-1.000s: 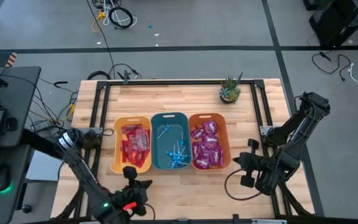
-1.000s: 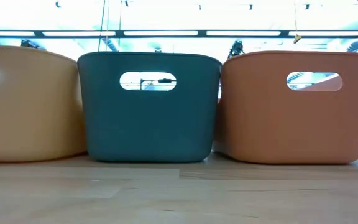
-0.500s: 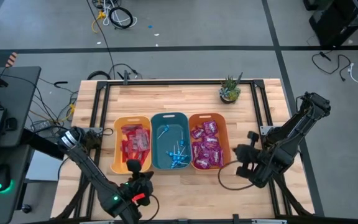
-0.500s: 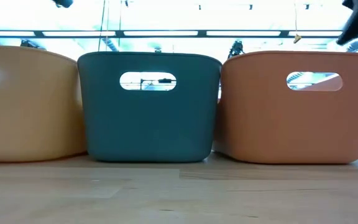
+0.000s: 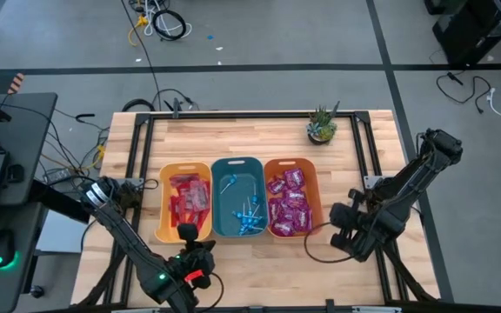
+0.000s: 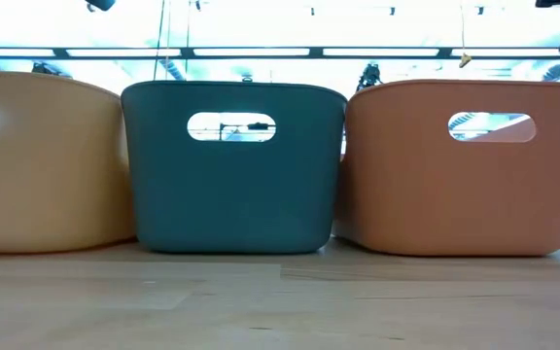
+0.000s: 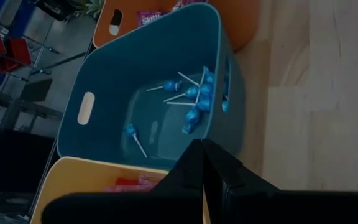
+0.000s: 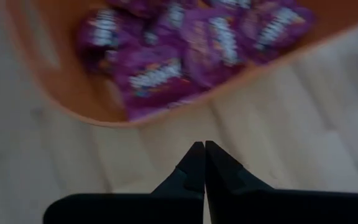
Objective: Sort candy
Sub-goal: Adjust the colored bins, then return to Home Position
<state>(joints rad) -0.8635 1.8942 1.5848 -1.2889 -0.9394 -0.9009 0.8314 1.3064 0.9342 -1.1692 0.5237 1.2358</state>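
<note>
Currently all candy sits sorted in three bins placed side by side at table (image 5: 259,130) centre; ref. landmark = teal bin (image 5: 237,165), the middle one. Blue lollipops (image 5: 249,219) lie inside the teal bin, most clustered at its near end, w/ one apart toward its far end. Red packets (image 5: 188,196) fill the yellow bin (image 5: 165,204), touching the teal bin on its left side. Purple packets (image 5: 289,204) fill the orange bin (image 5: 316,196), touching the teal bin on its right side. Left gripper (image 5: 183,233) hangs just off the teal bin's near-left corner, over the yellow bin's near edge; fingers pressed together, nothing held. Right gripper (image 5: 342,217) sits beyond the orange bin, on the side away from the teal bin, above bare wood; fingers pressed together, nothing held. Potted plant (image 5: 322,126) stands well beyond the teal bin, toward the far-right corner.
</note>
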